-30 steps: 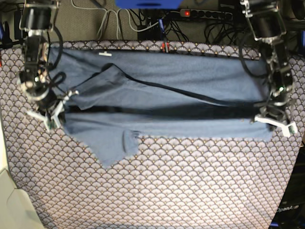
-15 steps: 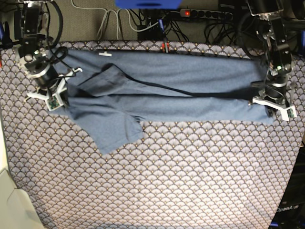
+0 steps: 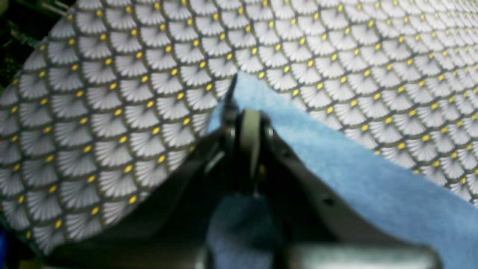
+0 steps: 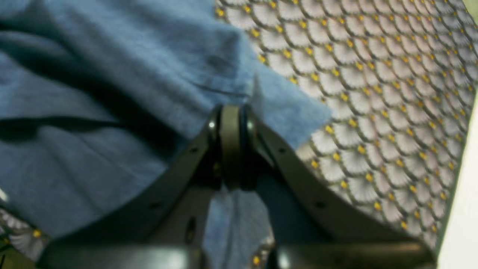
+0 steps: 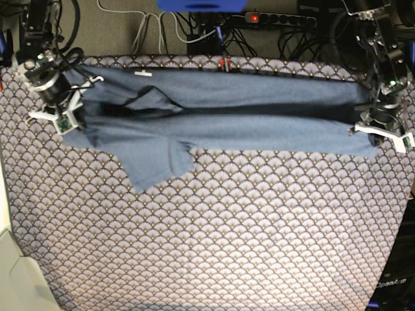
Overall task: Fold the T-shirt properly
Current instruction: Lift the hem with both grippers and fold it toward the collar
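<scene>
My bench (image 5: 214, 246) is spread with a scallop-patterned tablecloth (image 5: 259, 227), grey fans dotted yellow, and its near half, toward six o'clock in the base view, lies bare. Farther up, the T-shirt (image 5: 227, 123) stretches as a long slate-blue band across the cloth from nine o'clock to three o'clock, one sleeve (image 5: 155, 165) hanging down toward seven o'clock. I judge the band is pulled taut between my two arms so that the doubled edge lies straight for a lengthwise fold. My right claw (image 5: 63, 115), at ten o'clock, is clenched on the fabric: its wrist view shows the fingers (image 4: 231, 142) pressed together with blue cloth running between them. My left claw (image 5: 381, 127), at three o'clock, is likewise clamped on the other end of the shirt (image 3: 336, 160), the corner pinched up off the cloth. A small white tag (image 5: 142, 73) sits at the far edge near eleven o'clock; nothing on it can be read. Beyond the bench, cables and a power strip (image 5: 279, 19) with a red light. At five o'clock, "OpenArm" (image 5: 391, 283) is printed on something dark beyond the bench.
</scene>
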Motion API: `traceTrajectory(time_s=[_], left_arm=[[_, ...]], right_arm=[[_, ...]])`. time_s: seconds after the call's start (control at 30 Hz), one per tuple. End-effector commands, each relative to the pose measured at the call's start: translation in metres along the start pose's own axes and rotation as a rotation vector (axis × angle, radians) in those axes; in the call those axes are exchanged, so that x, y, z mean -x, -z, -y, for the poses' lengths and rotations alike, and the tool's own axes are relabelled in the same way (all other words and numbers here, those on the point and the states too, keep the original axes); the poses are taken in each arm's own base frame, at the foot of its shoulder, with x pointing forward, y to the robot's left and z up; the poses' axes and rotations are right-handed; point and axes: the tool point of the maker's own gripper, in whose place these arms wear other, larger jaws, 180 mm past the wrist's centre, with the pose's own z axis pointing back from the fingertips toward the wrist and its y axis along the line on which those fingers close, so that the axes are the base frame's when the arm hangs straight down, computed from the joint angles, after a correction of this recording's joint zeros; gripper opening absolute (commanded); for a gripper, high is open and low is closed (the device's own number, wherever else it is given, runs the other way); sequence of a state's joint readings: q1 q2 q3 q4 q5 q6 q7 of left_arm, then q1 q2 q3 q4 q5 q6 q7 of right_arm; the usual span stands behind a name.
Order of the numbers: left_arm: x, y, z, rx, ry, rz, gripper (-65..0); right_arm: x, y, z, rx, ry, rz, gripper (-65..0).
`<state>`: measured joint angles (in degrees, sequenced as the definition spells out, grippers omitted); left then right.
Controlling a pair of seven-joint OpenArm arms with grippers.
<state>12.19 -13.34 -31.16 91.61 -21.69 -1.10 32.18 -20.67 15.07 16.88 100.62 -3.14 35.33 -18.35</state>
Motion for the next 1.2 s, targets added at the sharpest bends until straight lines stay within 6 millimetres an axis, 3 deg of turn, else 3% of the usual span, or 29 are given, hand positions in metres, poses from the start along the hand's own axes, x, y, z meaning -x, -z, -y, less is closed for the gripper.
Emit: traceTrajectory(time_s=[0.0,0.7,1.07,1.17], left_arm=[[-0.020,-0.002,-0.003,-0.006,0.015,0.060,-64.6],[0.005,-0.005,-0.012,-0.026,0.030,-0.018,-64.6],[0.017,-0.002,-0.015,-0.033,0.026,-0.052,-64.3],[0.024,-0.002,-0.018,-0.039,0.026,-0.069,-57.2]], right_arm=[[-0.009,-0.003,0.008,0.017,-0.011,0.033,-65.0],[0.030,-0.019,-0.016,-0.039,0.000,-0.063,-65.0],[0.044,-0.018,-0.010,-0.023,0.000,-0.160,-65.0],[0.043,-0.016,-0.006,-0.015,-0.004,-0.181,-65.0]])
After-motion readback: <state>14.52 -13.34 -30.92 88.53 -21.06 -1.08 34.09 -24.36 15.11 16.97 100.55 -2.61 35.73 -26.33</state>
